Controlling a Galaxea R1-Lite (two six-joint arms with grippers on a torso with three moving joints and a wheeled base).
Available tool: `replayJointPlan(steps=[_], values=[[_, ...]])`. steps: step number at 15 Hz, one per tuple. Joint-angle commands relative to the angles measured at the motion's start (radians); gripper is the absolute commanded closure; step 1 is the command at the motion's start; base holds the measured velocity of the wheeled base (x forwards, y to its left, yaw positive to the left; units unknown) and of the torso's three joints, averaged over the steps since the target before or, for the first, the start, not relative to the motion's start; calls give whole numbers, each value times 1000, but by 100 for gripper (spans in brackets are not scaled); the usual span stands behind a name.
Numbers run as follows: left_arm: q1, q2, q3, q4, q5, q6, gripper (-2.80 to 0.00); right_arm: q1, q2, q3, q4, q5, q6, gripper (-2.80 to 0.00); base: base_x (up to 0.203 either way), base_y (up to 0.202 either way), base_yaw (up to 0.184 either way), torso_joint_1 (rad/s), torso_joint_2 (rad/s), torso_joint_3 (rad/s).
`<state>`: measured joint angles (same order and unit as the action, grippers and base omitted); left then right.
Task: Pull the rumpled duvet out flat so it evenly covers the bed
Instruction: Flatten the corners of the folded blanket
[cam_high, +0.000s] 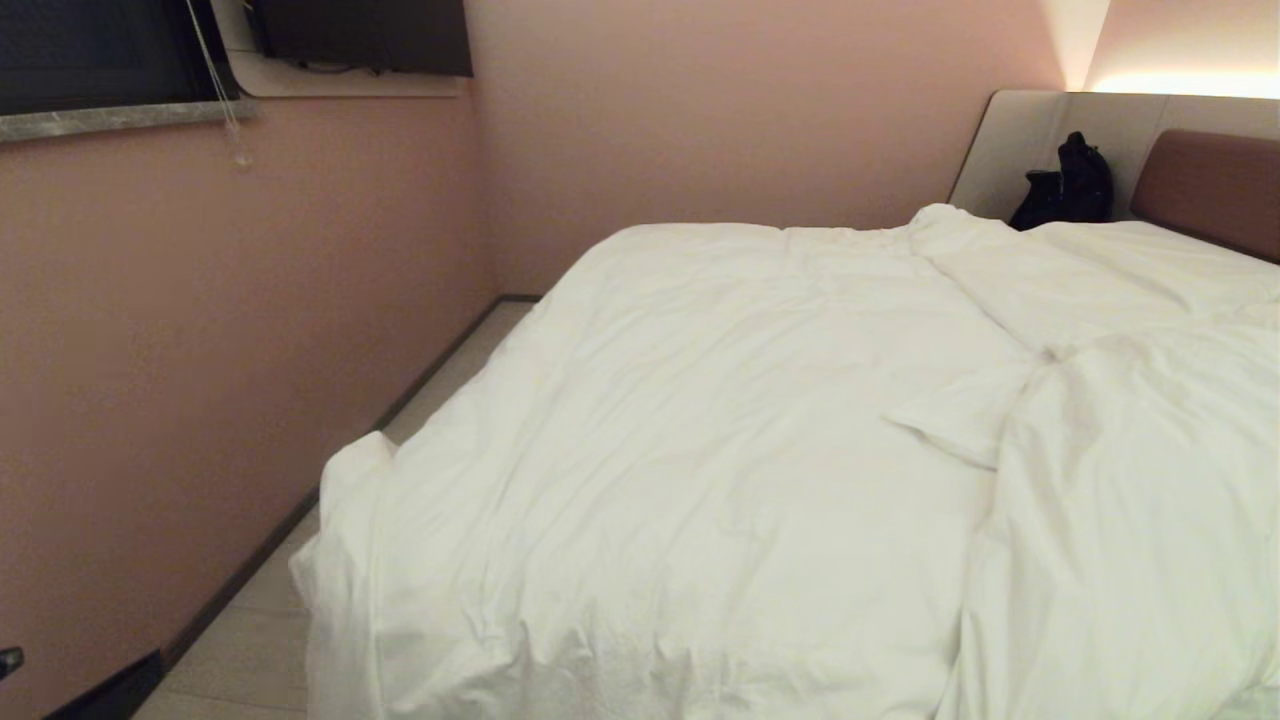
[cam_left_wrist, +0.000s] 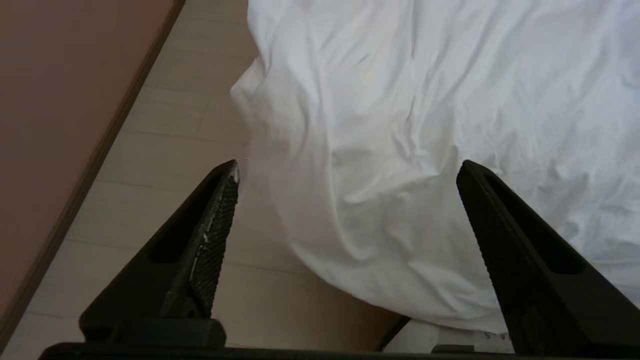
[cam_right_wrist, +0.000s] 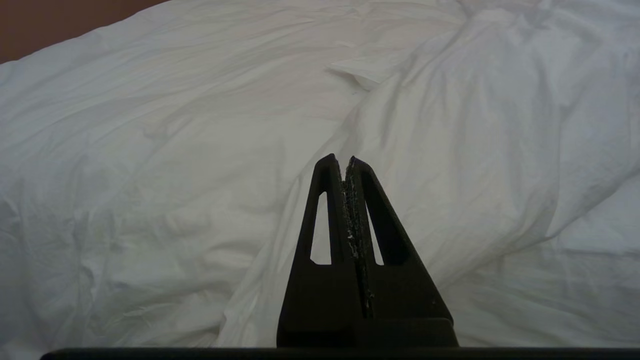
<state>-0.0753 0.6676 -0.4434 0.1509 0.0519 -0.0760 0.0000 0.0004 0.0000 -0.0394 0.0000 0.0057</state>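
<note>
Pink wall flanks the duvet; left gripper spread empty, right gripper clenched.

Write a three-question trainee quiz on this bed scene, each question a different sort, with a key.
1. True or false: the left gripper is clamped on the duvet.
2. Multiple choice: the dark bag sits (A) on the floor by the wall, (B) at the head of the bed, beside the headboard, (C) on the window ledge.
3. Fill in: the right gripper hangs over the duvet with its fingers ____.

Key:
1. False; its fingers stand wide apart, with the duvet's draped corner beyond them.
2. B.
3. Shut, holding nothing.
</note>
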Motion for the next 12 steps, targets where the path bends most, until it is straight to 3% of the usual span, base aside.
replayJointPlan(steps=[1, 5, 9, 12], values=[[0, 49, -23, -2, 0, -1, -280, 0, 0, 0, -1, 0, 0, 0, 0, 0, 0, 0, 0, 0], [0, 206, -117, -37, -5, -6, -280, 0, 0, 0, -1, 0, -1, 0, 0, 0, 0, 0, 0, 0], [0, 499, -207, -165, -8, -21, -280, 0, 0, 0, -1, 0, -1, 0, 0, 0, 0, 0, 0, 0], [0, 741, -349, -209, -4, -113, -280, 0, 0, 0, 1, 0, 0, 0, 0, 0, 0, 0, 0, 0]])
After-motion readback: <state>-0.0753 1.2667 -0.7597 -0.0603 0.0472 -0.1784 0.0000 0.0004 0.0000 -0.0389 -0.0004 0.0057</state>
